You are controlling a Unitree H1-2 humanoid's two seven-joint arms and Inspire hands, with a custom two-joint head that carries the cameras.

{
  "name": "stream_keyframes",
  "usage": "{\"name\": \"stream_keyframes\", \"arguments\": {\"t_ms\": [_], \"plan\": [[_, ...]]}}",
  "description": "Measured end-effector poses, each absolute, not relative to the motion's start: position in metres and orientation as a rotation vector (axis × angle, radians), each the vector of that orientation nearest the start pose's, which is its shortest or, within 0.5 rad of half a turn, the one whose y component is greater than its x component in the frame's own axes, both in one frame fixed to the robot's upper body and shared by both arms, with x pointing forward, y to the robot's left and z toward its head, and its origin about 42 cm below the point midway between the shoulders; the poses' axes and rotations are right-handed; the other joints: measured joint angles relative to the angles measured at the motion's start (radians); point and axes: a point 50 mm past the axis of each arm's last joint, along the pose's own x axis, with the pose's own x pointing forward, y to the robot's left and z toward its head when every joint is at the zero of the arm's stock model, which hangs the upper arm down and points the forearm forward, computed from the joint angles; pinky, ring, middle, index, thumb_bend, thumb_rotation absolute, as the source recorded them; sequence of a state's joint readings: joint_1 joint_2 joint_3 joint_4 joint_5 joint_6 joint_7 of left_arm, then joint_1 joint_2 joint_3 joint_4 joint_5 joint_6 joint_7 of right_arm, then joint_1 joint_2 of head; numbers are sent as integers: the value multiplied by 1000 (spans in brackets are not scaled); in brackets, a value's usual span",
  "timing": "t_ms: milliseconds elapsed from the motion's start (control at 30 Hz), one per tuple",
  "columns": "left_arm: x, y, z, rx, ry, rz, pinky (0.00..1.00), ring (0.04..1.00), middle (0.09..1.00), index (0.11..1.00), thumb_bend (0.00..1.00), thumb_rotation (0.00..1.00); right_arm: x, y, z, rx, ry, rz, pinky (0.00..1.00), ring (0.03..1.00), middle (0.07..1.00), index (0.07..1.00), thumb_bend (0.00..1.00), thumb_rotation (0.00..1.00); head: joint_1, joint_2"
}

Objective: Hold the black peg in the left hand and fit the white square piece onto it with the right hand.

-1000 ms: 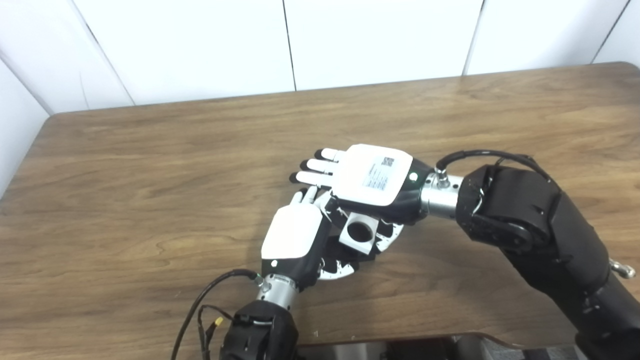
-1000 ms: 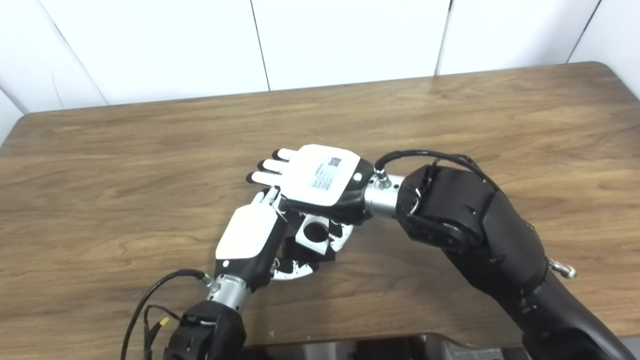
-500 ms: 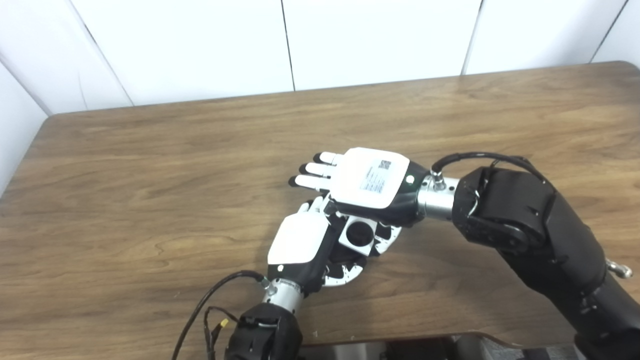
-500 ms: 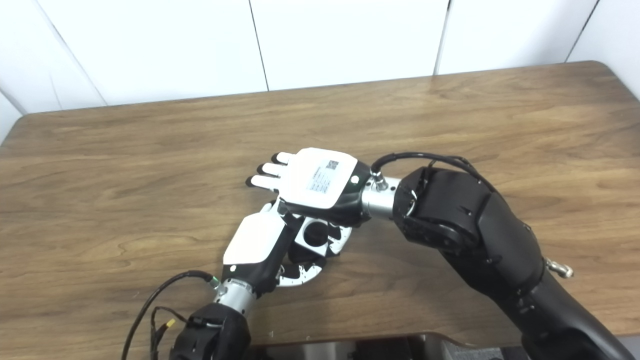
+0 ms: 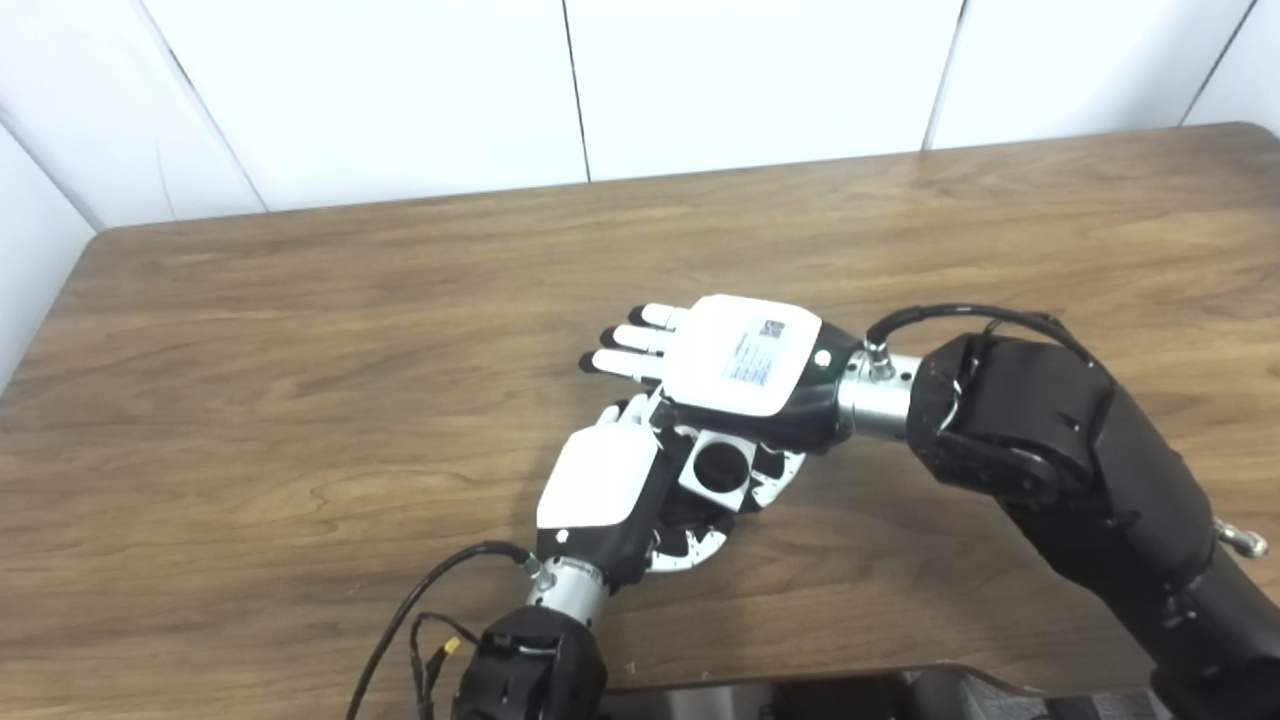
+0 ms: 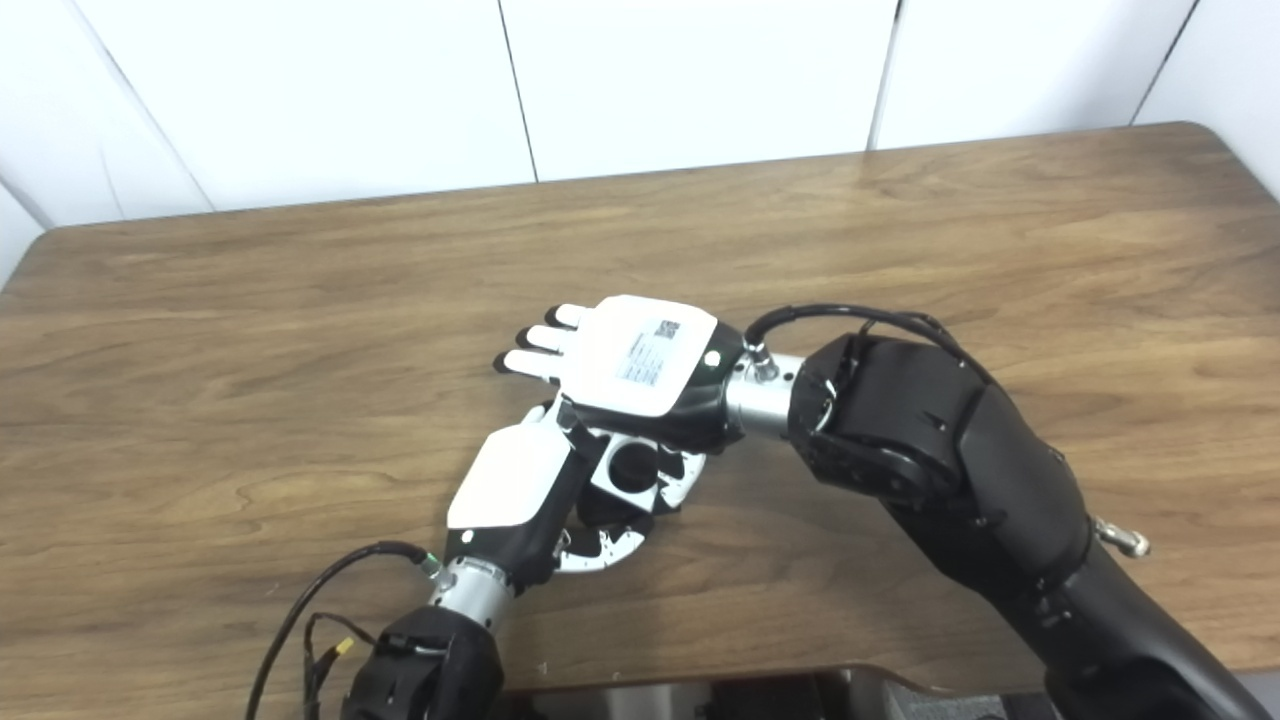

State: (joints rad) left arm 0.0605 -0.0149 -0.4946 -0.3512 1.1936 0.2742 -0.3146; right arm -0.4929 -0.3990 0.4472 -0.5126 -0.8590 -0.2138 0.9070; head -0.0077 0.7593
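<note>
Left eye view: both hands meet near the middle of the wooden surface (image 5: 300, 330). The left hand (image 5: 600, 478) enters from the bottom edge, back of the hand up, with its fingers curled under and toward the right. Whether they close on the black peg cannot be told, because the peg is hidden beneath the hands. The right hand (image 5: 745, 355) enters from the right side and lies palm down, partly over the left hand. Its outer fingers (image 5: 630, 350) are extended and apart, pointing left. The white square piece (image 5: 718, 468) sits under the right palm, pinched between the thumb and the lower fingers of the right hand. The piece is just beside the left hand and touches it. Its round hole faces up and toward the camera and appears dark inside.
</note>
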Motion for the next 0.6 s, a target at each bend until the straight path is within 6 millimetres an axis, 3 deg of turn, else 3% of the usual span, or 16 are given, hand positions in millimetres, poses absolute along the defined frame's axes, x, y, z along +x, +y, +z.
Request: {"name": "stream_keyframes", "arguments": {"t_ms": [600], "plan": [[233,87,162,1110,-128,-345,986,971,904,574,678,203,308,-146,289,-1678,-672,961,1000,1000,1000,492,522,147,6,3]]}}
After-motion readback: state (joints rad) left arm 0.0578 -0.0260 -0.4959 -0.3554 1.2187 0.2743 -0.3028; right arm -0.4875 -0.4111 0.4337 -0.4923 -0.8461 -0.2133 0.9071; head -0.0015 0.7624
